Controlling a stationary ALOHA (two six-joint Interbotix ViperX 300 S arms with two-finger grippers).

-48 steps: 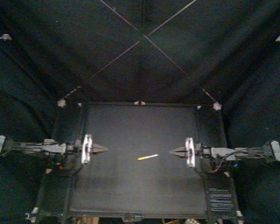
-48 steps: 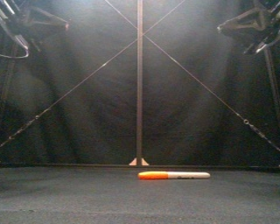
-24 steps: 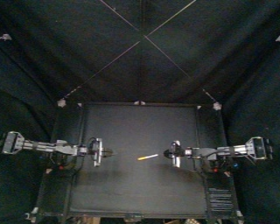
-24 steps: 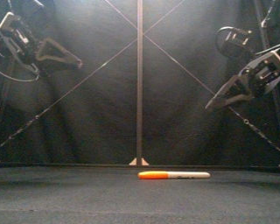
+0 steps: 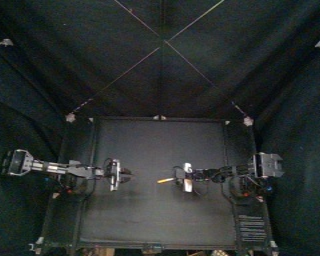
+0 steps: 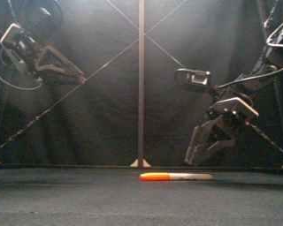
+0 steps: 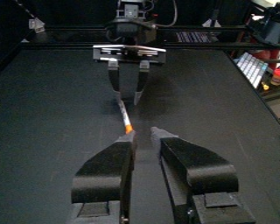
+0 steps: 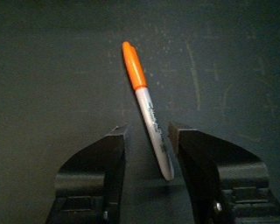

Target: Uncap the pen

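Between the right jaws, and just below their tips, lies the pen [image 8: 146, 101]. The jaws stand apart on either side of its grey barrel [image 6: 194, 177], and its orange cap [image 8: 132, 66] points out beyond them. That is the change. A second ago the right gripper [image 6: 194, 161] was parked high at its own edge of the worktop [image 5: 136, 140], well apart from the pen. It has since swung inward and dropped until its tips hang just above the barrel, not yet touching it as far as the front view shows.

The left gripper [image 5: 113, 174] has also come in from its side, but less far. It is still raised, with its jaws a little apart. The cap end lies ahead of them with a clear gap of worktop between. The pen itself has not moved and lies flat on the worktop with the cap on.

The approach on the barrel side looks nearly done. What remains there, I judge, is a short descent and a close on the barrel. That grip has to be firm enough to lift the pen, so that the left jaws can reach the cap and pull it off along the pen's length. The risk is that a slightly off-centre close could roll or skid the round barrel instead of seating it.
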